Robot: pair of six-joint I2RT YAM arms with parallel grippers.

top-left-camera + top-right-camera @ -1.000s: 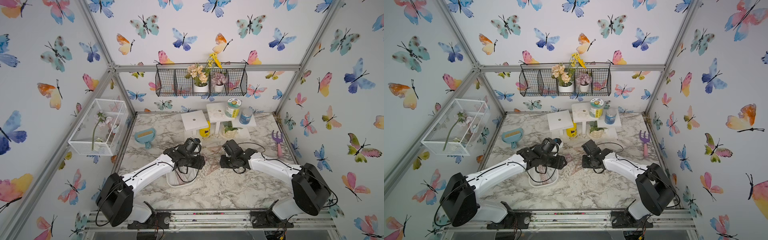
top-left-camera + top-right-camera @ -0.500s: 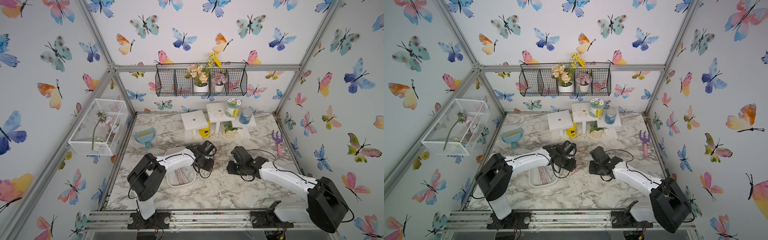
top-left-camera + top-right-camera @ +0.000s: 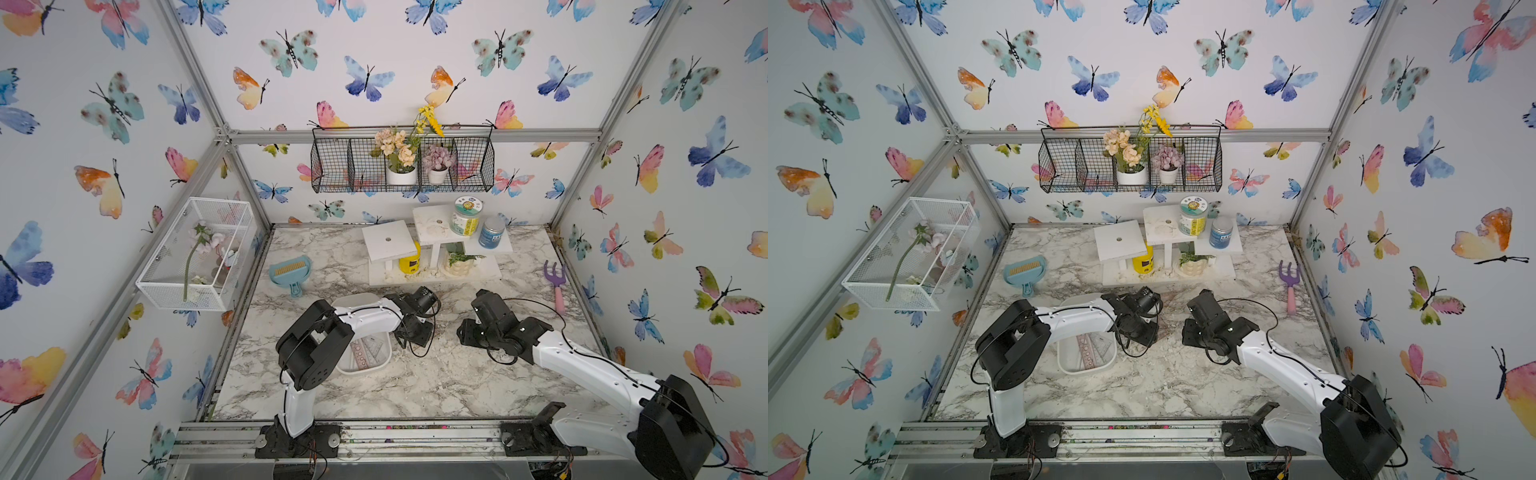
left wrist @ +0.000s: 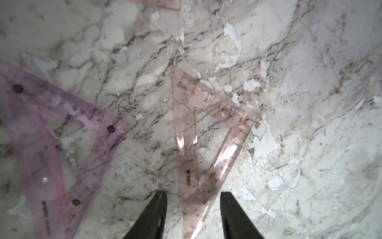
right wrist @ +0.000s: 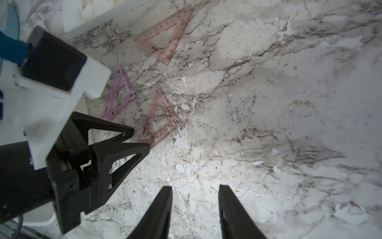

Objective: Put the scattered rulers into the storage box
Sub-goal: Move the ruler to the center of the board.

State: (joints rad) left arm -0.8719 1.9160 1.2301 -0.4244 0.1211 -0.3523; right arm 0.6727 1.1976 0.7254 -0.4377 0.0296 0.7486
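A peach see-through triangular ruler (image 4: 206, 128) lies flat on the marble. My left gripper (image 4: 192, 194) is open, with the ruler's narrow tip between its black fingers and a gap on each side. A purple triangular ruler (image 4: 62, 144) lies beside it, and a third (image 5: 165, 39) lies nearer the white stand. My right gripper (image 5: 194, 188) is open over bare marble, close to the left gripper (image 5: 140, 138). The white storage box (image 3: 360, 372) sits under the left arm, with several rulers (image 3: 365, 351) in it. Both top views show it (image 3: 1086, 371).
A white stand with jars (image 3: 432, 249) is just behind the grippers. A purple-and-pink toy fork (image 3: 557, 282) lies at the right edge and a blue brush pan (image 3: 289, 270) at the back left. A white mesh basket (image 3: 195, 257) hangs on the left wall.
My left gripper has swung from over the storage box to the right and down to the peach ruler, its jaws a little narrower. The right arm has drawn back to the right.
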